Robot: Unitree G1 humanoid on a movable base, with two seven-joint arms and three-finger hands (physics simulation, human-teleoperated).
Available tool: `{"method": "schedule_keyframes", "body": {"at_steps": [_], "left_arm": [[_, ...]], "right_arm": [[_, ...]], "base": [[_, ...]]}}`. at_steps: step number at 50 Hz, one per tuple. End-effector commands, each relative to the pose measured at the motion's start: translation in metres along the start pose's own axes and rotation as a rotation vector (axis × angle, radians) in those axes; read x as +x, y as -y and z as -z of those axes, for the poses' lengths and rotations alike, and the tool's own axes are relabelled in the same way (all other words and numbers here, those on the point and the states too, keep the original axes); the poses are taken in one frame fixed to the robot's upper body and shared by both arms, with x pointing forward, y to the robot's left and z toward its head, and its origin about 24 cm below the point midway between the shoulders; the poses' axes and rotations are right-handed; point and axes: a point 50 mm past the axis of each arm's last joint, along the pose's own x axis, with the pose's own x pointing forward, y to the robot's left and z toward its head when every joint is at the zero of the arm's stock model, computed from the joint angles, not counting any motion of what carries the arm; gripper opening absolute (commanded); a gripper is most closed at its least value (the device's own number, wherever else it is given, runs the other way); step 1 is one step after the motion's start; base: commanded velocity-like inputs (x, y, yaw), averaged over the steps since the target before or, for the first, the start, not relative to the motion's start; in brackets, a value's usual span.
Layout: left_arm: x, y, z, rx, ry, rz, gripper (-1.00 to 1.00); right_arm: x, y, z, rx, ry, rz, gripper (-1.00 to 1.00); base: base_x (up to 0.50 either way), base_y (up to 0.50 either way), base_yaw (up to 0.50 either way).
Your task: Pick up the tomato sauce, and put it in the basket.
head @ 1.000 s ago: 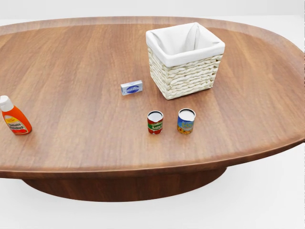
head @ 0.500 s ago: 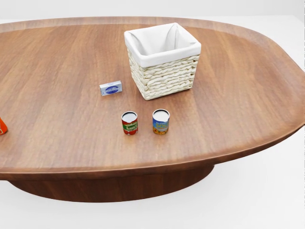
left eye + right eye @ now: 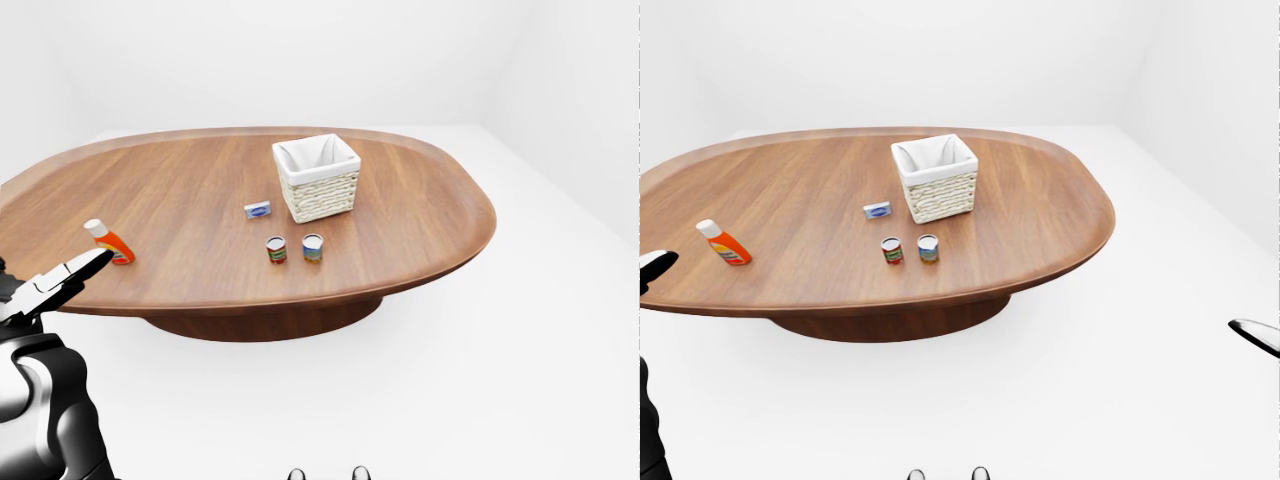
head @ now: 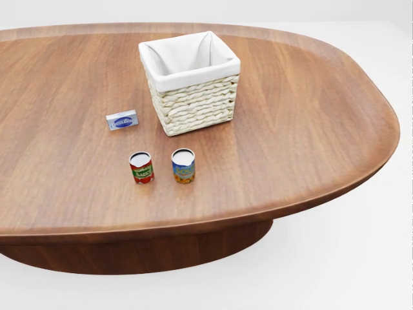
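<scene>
The head view looks steeply down, close on the oval brown wooden table (image 4: 310,129); both eye views stand farther off, sharing the whole table.

Bright, even, sharp; faint shadows

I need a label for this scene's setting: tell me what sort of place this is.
Probably a bare simulated test room, not a real home: plain white walls and floor, one large oval wooden table, and a few groceries on it beside a wicker basket, including a red can.

blue can (image 4: 183,166), small box (image 4: 121,120) — orange bottle (image 3: 723,243)
</scene>
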Motion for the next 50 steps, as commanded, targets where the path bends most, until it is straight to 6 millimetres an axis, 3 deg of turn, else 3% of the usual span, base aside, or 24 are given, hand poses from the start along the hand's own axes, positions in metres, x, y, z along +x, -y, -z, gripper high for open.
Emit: {"method": "schedule_keyframes", "body": {"at_steps": [1,18,50], "left_arm": [[-0.0003,0.0004,0.0003,0.001,-0.001,0.001,1.00],[-0.0010,0.0016,0.0013,0.002,-0.004,0.005,1.00],[-0.0010,0.0025,0.0027,0.002,-0.010,0.010,1.00]], "right_arm": [[-0.0002,-0.0011,-0.0003,0.002,0.001,-0.002,1.00],[-0.0003,-0.0064,-0.0003,-0.030,0.007,-0.020,1.00],[-0.0001,-0.0086,-0.0002,-0.028,0.010,-0.031,1.00]], "base": [[0.00,-0.28,0.00],[0.03,-0.06,0.00],[0.49,0.00,0.00]]}}
